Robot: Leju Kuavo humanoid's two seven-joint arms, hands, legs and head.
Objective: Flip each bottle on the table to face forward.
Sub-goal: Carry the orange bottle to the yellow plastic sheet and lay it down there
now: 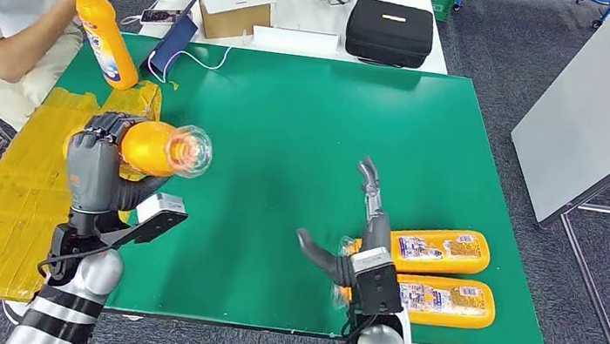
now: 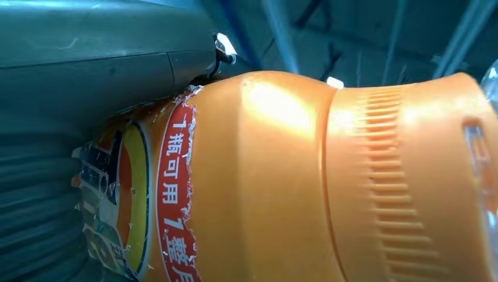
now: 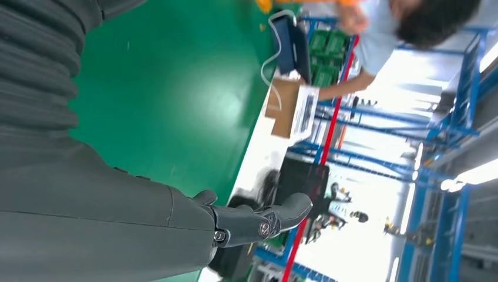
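Bottle (image 1: 159, 148) sits in my left hand (image 1: 96, 166), lifted over the table's (image 1: 306, 137) left edge, long axis tilted, cap pointing right. Right hand (image 1: 355, 239) spread wide, holding nothing, just beside two lying bottles (image 1: 441, 250).

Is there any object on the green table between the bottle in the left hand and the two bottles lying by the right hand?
Nothing visible. The bottle in the left hand is raised over the green table; bare mat lies between it and the right hand, which stands open just before the two lying bottles.
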